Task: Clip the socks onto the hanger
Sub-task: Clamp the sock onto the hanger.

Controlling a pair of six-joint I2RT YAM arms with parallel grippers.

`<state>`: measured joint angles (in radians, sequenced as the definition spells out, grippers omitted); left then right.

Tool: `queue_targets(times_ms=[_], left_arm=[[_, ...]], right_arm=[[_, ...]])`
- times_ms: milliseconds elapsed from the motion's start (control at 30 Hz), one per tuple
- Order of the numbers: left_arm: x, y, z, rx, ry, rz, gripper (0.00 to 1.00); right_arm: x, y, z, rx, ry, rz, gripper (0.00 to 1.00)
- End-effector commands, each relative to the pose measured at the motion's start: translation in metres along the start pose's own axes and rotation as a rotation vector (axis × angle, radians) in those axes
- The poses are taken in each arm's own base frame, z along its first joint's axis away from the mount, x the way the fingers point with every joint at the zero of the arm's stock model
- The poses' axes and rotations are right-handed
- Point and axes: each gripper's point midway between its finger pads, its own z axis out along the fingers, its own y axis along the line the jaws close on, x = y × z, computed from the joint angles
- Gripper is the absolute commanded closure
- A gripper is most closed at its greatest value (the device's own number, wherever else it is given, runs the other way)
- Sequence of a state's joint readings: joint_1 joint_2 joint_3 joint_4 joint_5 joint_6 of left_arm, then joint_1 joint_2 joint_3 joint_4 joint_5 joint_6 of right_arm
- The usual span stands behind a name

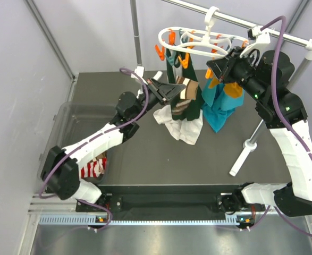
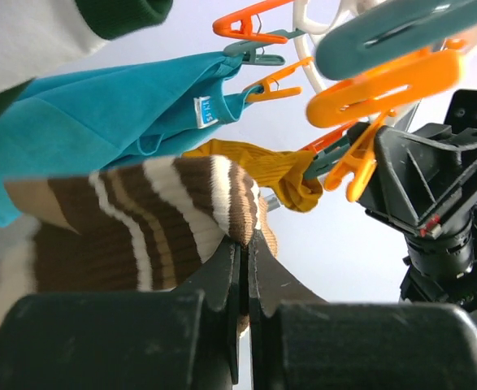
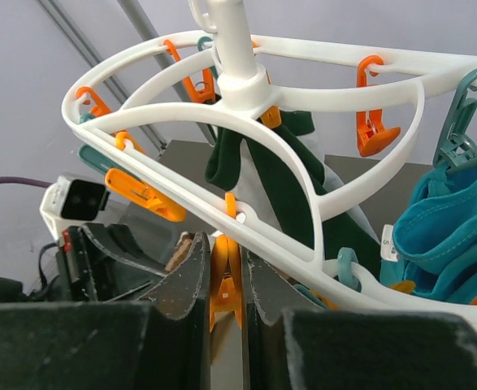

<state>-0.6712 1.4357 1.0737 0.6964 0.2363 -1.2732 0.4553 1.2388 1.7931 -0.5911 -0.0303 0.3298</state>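
Note:
The white oval hanger [image 1: 198,40] hangs from the rail, with orange and teal clips. My left gripper [image 1: 178,90] is shut on a brown-and-cream striped sock [image 1: 187,98] and holds it up under the hanger; the wrist view shows the sock [image 2: 157,219] pinched at the fingertips [image 2: 248,244]. My right gripper [image 1: 215,66] is shut on an orange clip [image 3: 228,280] under the hanger frame [image 3: 236,73]. A mustard sock [image 2: 262,166] hangs clipped. A red-and-white striped sock [image 1: 93,168] lies in the bin.
Teal socks [image 1: 219,106] and green-and-white socks [image 1: 182,122] hang from the hanger. A clear plastic bin [image 1: 70,122] stands at the left. The grey rail [image 1: 272,33] and its slanted pole [image 1: 246,149] stand at the right.

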Motion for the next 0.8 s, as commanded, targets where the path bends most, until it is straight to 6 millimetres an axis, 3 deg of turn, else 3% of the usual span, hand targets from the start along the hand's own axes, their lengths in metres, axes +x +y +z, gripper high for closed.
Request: queue_targets(times_ms=[0, 367, 767], left_arm=[[-0.016, -0.069, 0.009, 0.248, -0.076, 0.007, 1.00], [-0.004, -0.089, 0.016, 0.350, -0.040, 0.057, 1.00], [0.008, -0.081, 0.025, 0.353, 0.002, 0.026, 1.00]], right_arm=[[0.021, 0.017, -0.002, -0.094, 0.086, 0.035, 1.00], [0.027, 0.011, -0.001, -0.075, 0.104, 0.017, 1.00], [0.021, 0.014, -0.006, -0.092, 0.088, 0.027, 1.00]])
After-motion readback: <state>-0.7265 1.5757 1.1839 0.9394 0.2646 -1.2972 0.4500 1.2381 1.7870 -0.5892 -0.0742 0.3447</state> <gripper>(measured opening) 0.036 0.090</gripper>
